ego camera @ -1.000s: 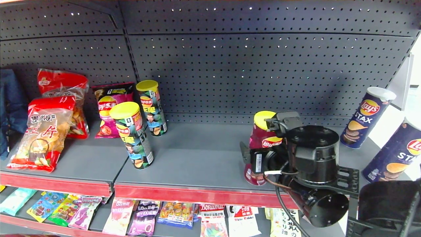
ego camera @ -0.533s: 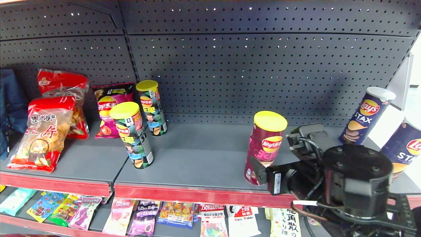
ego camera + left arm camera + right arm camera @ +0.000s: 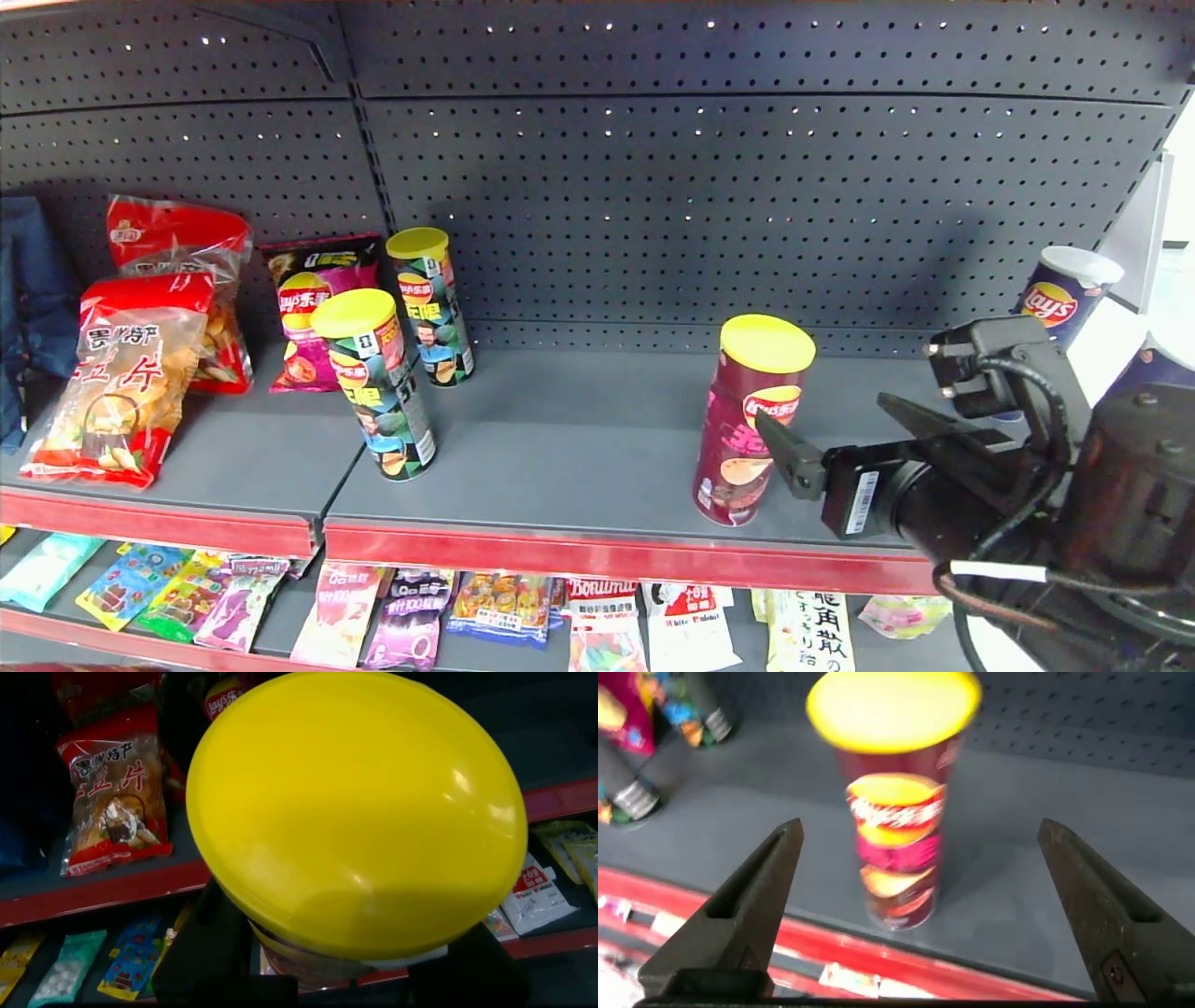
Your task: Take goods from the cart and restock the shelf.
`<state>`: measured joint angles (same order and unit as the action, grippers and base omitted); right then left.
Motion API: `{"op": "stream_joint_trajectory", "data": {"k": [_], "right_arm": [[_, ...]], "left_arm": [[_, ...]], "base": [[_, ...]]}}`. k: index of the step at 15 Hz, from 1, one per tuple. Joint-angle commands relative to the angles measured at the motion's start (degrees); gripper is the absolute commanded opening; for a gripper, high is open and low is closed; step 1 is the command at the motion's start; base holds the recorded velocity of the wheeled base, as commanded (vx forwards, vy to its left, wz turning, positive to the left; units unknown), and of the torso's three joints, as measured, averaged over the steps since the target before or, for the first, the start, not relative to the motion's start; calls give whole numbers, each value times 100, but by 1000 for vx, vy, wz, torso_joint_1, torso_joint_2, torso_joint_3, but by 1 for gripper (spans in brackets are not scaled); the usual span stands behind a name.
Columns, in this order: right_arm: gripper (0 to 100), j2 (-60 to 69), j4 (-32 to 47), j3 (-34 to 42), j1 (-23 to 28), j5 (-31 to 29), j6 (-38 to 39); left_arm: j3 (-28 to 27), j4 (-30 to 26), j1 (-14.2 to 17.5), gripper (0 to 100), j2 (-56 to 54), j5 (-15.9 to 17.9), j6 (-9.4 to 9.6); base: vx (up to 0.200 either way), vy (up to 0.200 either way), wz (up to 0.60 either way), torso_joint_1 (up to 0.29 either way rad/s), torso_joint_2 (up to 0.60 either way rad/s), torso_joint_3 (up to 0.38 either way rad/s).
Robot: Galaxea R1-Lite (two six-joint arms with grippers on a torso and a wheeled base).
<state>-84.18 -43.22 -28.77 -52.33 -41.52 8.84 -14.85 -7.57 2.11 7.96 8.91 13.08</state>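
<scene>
The grey shelf [image 3: 579, 439] carries red snack bags [image 3: 117, 392] left, two dark cans [image 3: 378, 397] mid-left, a maroon can [image 3: 752, 420] near-right, two blue cans [image 3: 1064, 289] far right.

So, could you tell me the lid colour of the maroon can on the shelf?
Yellow; the lid of the maroon can shows best in the head view.

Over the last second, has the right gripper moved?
Yes. The right gripper has backed off, open, to the robot's right of the maroon chip can, which stands by the shelf's red front edge.
</scene>
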Motion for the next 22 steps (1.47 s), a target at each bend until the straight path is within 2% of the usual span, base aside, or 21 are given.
{"op": "stream_joint_trajectory", "data": {"k": [1,7,11,19,22], "right_arm": [[100,279,-3,3,136,-5,-5],[100,718,-3,21,654,30,-5],[100,850,-3,-243,953,39,-181],[100,806,-3,-735,2579,707,-620],[100,850,-3,-779,2843,795,-726]], "left_arm": [[8,1,0,0,4,-3,2],[8,-192,0,0,-84,-3,2],[43,-201,0,0,-93,-3,2],[61,-201,0,0,-93,-3,2],[52,-201,0,0,-84,-3,2]], "base": [[0,0,0,0,0,0],[0,0,0,0,0,0],[0,0,0,0,0,0],[0,0,0,0,0,0],[0,0,0,0,0,0]]}}
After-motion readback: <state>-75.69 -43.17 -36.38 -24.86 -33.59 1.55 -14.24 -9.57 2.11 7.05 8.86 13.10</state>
